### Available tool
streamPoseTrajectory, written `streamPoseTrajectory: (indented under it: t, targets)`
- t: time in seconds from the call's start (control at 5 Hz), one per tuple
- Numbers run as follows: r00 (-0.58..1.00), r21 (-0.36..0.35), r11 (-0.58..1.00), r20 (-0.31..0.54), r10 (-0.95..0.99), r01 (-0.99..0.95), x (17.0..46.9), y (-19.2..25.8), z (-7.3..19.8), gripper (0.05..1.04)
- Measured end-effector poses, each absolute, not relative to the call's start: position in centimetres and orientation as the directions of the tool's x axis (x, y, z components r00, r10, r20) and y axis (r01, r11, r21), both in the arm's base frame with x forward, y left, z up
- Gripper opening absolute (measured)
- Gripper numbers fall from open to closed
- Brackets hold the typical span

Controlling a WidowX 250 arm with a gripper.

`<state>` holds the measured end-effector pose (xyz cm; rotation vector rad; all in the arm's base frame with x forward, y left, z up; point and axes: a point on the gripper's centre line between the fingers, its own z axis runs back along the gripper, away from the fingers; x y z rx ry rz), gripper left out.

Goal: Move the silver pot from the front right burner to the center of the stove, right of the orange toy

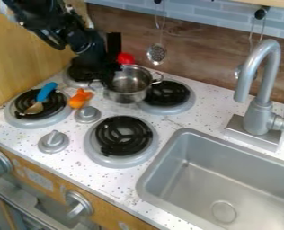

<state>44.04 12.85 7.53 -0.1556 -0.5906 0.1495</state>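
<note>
The black gripper [107, 75] hangs over the back left of the stove, at the left rim of a silver metal pot [126, 95]. Whether it holds that rim or only stands against it, I cannot tell. The pot is upright and looks empty, between the two back burners, with a handle pointing right. Behind it is a red object [126, 58], partly hidden. An orange object [80, 98] lies on the counter left of the pot. A spoon with a blue handle [46, 91] lies across the front left burner [54, 106].
A front right burner [123, 138] and two grey knobs [54, 141] are on the speckled counter [78, 164]. The sink [195, 188] is at the lower right, with a tall faucet [262, 105] behind it. A slotted ladle [157, 54] hangs on the back wall.
</note>
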Motion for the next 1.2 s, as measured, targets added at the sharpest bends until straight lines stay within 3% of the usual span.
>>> streamPoseTrajectory:
  t: [0.6,1.2]
  targets:
    - [0.855,-0.158,0.981,0.489,0.177,-0.112,44.6,13.7,4.4,0.101]
    - [0.859,-0.147,0.982,0.48,0.178,-0.122,44.7,14.4,3.7,0.101]
